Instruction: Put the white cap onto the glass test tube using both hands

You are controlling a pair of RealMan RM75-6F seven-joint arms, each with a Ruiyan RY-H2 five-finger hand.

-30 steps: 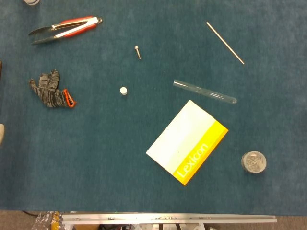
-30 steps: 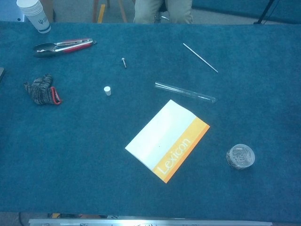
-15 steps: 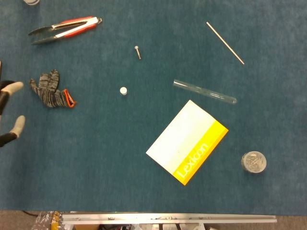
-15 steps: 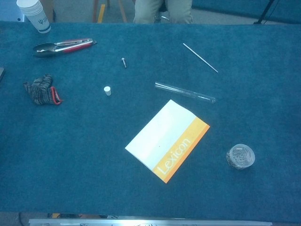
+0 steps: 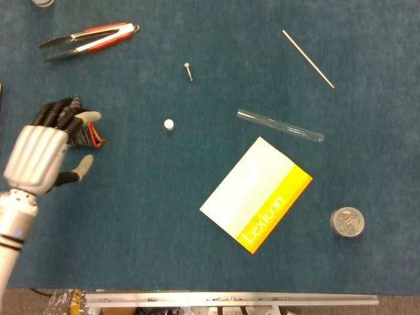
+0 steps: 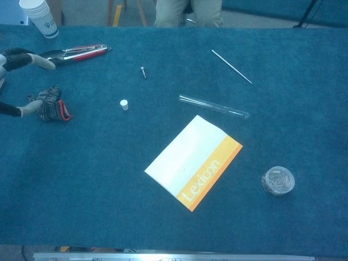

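Note:
The small white cap (image 5: 169,124) (image 6: 124,104) stands alone on the blue cloth, left of centre. The glass test tube (image 5: 280,126) (image 6: 214,107) lies on its side to the right of it, above the booklet. My left hand (image 5: 47,151) (image 6: 16,81) has come in from the left edge, fingers spread and holding nothing, well to the left of the cap and over the knitted glove. My right hand appears in neither view.
A grey knitted glove (image 5: 84,133) (image 6: 50,104) lies under my left hand. Red-handled tongs (image 5: 88,38), a screw (image 5: 188,71), a thin rod (image 5: 308,58), a white-and-yellow Lexicon booklet (image 5: 256,193) and a small round jar (image 5: 346,222) lie around. A paper cup (image 6: 39,16) stands far left.
My left hand has moved in from the left edge toward the right, now covering part of the glove. Nothing else has moved.

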